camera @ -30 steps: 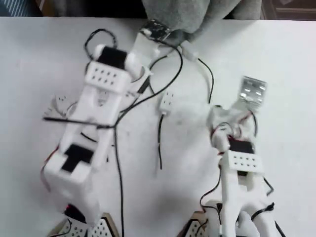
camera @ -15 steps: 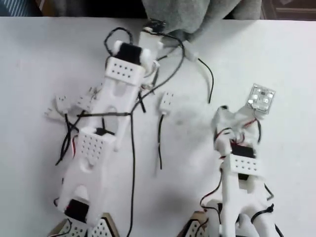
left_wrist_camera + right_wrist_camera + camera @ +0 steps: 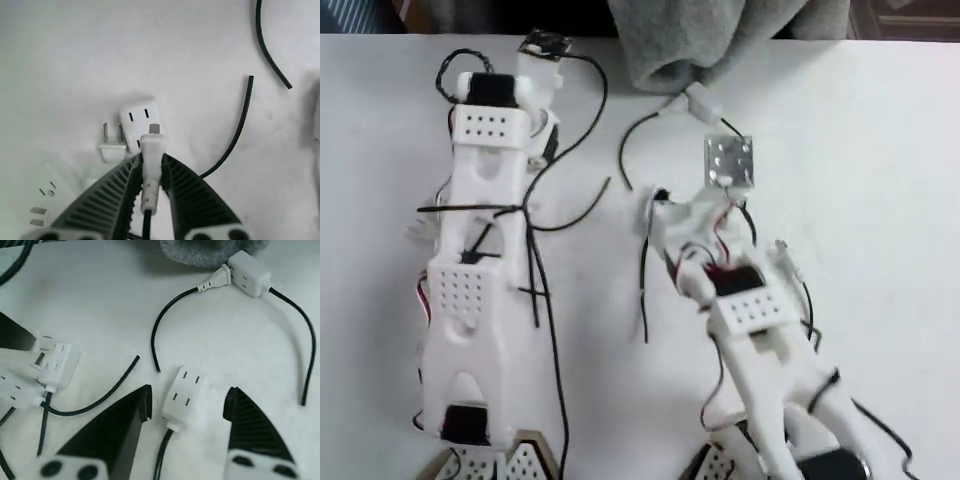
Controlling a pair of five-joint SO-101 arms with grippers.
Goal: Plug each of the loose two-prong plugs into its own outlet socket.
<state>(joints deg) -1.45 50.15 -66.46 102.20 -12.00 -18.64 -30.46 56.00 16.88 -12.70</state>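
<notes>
At the left of the table [image 3: 880, 150], the left arm [image 3: 480, 260] stretches toward the far edge. The left gripper [image 3: 151, 161] is closed narrowly on a white plug [image 3: 151, 145], and a black cable trails from the plug's rear. The plug's metal tip meets the face of a white outlet socket [image 3: 136, 116]. Whether the prongs sit in the slots cannot be told. A second plug [image 3: 111, 146] lies loose, touching that socket, with both prongs bare. Another socket block [image 3: 44, 196] lies near them on the table.

Toward the middle, the right arm [image 3: 760, 330] leans in from the near right. The right gripper [image 3: 190, 390] is spread wide, with one jaw on either side of a cabled socket [image 3: 184, 392] and neither jaw touching it. This socket's black lead [image 3: 643, 290] runs toward the near edge.

Further right and farther away, a small plug [image 3: 214, 280] is seated in a far socket [image 3: 248, 274], and black cable leaves both ends. This pair lies just beside a grey cloth [image 3: 210, 250] at the far edge.
</notes>
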